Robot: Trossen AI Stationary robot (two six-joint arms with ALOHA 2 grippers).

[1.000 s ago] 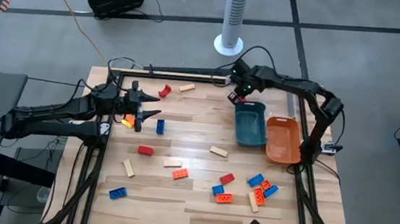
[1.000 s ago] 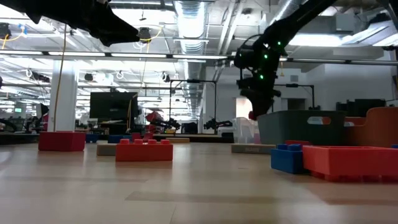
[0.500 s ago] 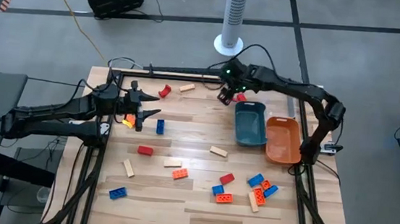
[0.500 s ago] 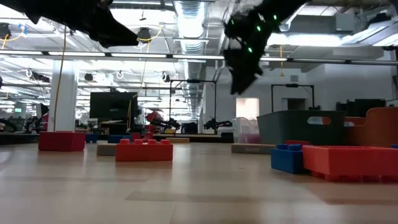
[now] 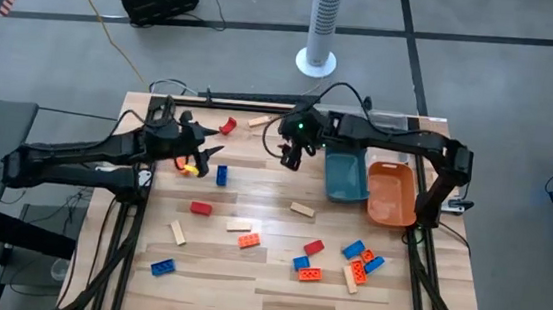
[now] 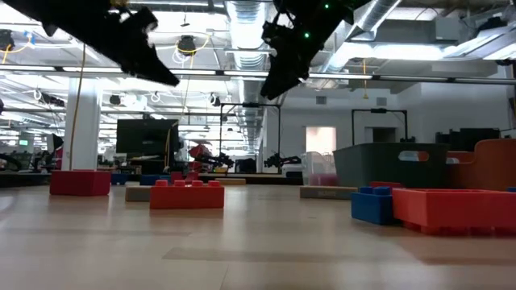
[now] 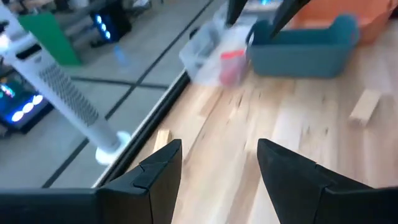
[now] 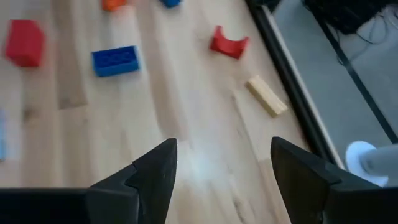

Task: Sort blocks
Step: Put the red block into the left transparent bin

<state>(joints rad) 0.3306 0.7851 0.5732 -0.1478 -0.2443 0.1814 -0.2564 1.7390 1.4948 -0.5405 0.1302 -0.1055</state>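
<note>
Red, blue, orange and tan blocks lie scattered flat on the wooden table, such as a blue one [image 5: 222, 174] and a red arch [image 5: 228, 126]. Hovering above the far middle is my right gripper [image 5: 290, 154], open and empty; its wrist view looks down on the blue block [image 8: 115, 60], the red arch [image 8: 228, 43] and a tan block [image 8: 267, 96]. At the far left my left gripper [image 5: 204, 153] hangs above the table, open, with nothing between its fingers [image 7: 219, 149]. A red block [image 7: 232, 65] lies in the clear tray [image 7: 205, 46].
A teal tray [image 5: 345, 171] and an orange tray [image 5: 392, 193] stand side by side at the right, the clear tray [image 5: 392, 122] beyond them at the far edge. A cluster of blocks [image 5: 351, 262] lies at the near right. A black rail runs along the far edge [image 5: 241, 97].
My right gripper has swung from the trays at the far right toward the table's left and has risen; the red block seen at its fingertips a second ago is no longer there. My left gripper has lowered slightly.
</note>
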